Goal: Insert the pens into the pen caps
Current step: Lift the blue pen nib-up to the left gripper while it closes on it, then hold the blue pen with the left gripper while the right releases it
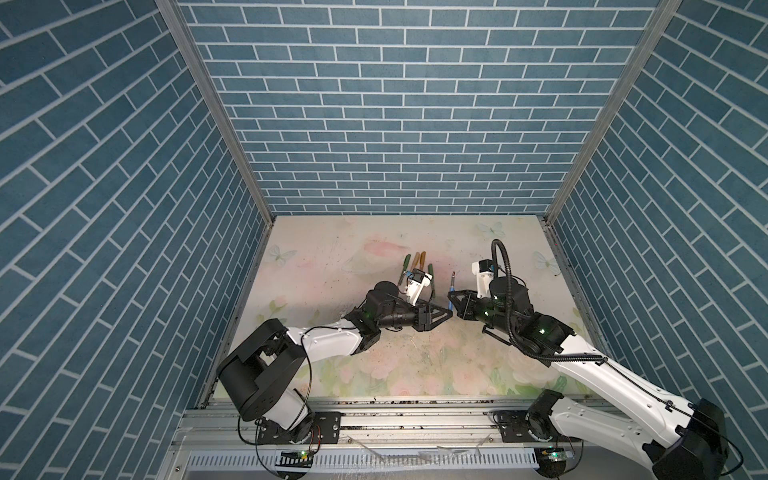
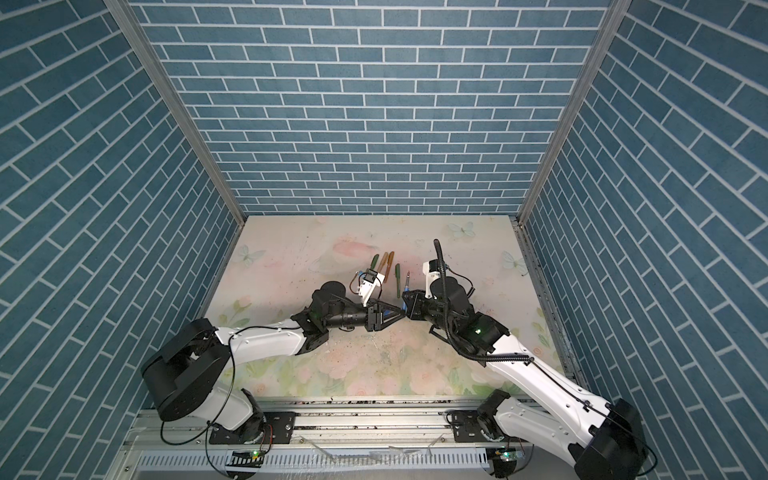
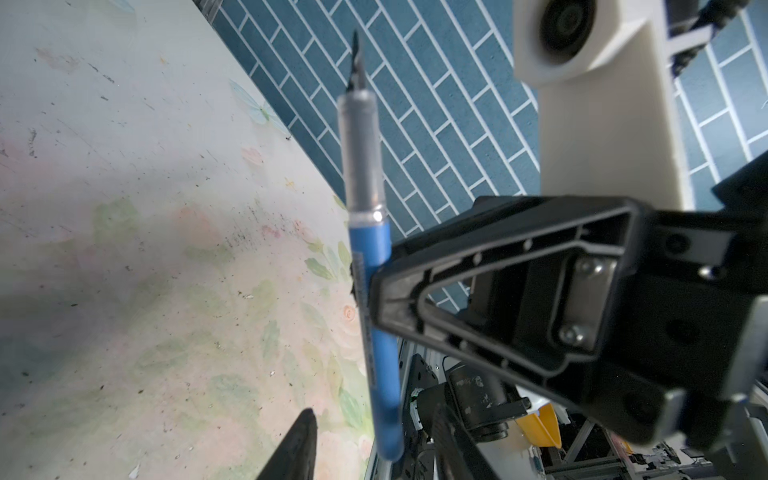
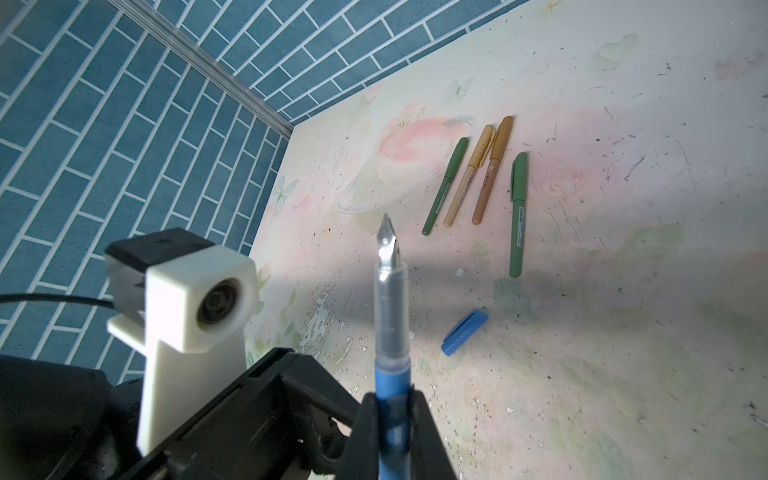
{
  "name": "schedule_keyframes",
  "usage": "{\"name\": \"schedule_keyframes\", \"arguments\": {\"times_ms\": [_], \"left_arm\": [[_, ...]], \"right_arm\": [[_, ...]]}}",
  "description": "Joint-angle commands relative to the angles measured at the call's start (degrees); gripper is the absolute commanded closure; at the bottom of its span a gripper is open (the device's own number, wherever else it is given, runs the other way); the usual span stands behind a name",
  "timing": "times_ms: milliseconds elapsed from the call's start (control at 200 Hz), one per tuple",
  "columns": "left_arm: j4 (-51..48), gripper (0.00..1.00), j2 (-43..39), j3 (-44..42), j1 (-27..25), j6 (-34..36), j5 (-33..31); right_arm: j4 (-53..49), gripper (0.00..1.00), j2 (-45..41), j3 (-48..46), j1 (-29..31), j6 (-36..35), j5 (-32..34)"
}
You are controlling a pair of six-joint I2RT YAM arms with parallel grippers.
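My right gripper (image 4: 392, 399) is shut on the blue pen (image 4: 390, 316), holding it above the table with the clear section and dark nib pointing up. In both top views the pen (image 1: 452, 289) (image 2: 406, 286) stands between the two grippers. My left gripper (image 3: 374, 415) is open around the pen's lower blue end (image 3: 380, 374), with a gap on each side. The blue pen cap (image 4: 464, 332) lies loose on the table. It shows in the top right view, through the left gripper's fingers.
Several pens with their caps on lie side by side further back: green (image 4: 444, 187), tan (image 4: 467, 178), amber (image 4: 492, 170) and green (image 4: 517, 216). In a top view they sit just behind the left wrist camera (image 1: 417, 286). Blue brick walls enclose the floral table (image 1: 332, 257).
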Motion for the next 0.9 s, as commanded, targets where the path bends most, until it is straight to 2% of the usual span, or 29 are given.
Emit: {"name": "schedule_keyframes", "arguments": {"times_ms": [0, 665, 730, 810, 895], "left_arm": [[4.9, 0.55, 1.8, 1.5, 0.2, -1.9, 0.4], [9.9, 0.9, 5.6, 1.6, 0.2, -5.0, -0.1], [9.2, 0.95, 5.4, 1.5, 0.3, -4.7, -0.3], [7.5, 1.0, 4.5, 1.3, 0.8, -4.2, -0.7], [3.0, 1.0, 2.2, 0.9, 2.4, -3.1, -1.7]], "right_arm": [[1.8, 0.95, 0.4, -0.7, 0.7, 1.8, 0.8], [3.3, 0.96, 1.1, -1.3, 1.8, 2.6, -0.5], [3.4, 0.93, 0.6, -1.2, 1.9, 2.6, -0.5], [2.4, 0.83, -0.1, -0.2, 1.9, 2.2, -0.6], [0.4, 0.75, -1.9, 1.2, 1.9, 1.7, 0.4]]}}
